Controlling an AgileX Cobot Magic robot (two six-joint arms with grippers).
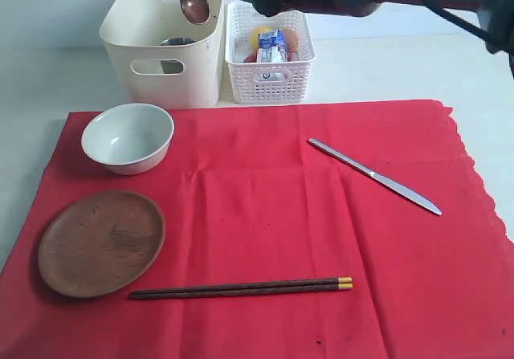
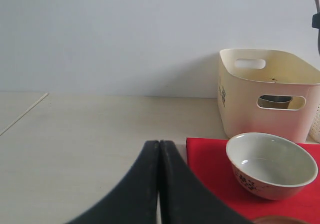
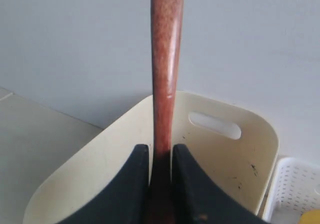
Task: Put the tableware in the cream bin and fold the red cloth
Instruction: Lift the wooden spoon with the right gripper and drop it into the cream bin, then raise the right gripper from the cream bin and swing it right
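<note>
The brown wooden spoon (image 3: 166, 58), smooth and reddish, hangs over the cream bin (image 1: 201, 70) at the table's far edge, clamped by the right gripper (image 3: 161, 151). The left gripper (image 2: 159, 154) is pressed together, empty.

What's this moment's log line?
right gripper shut on spoon over cream bin | left gripper shut | bowl, plate, knife, chopsticks on red cloth

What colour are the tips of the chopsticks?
Gold, at the right end of the dark brown chopsticks. The exterior view shows it best.
</note>
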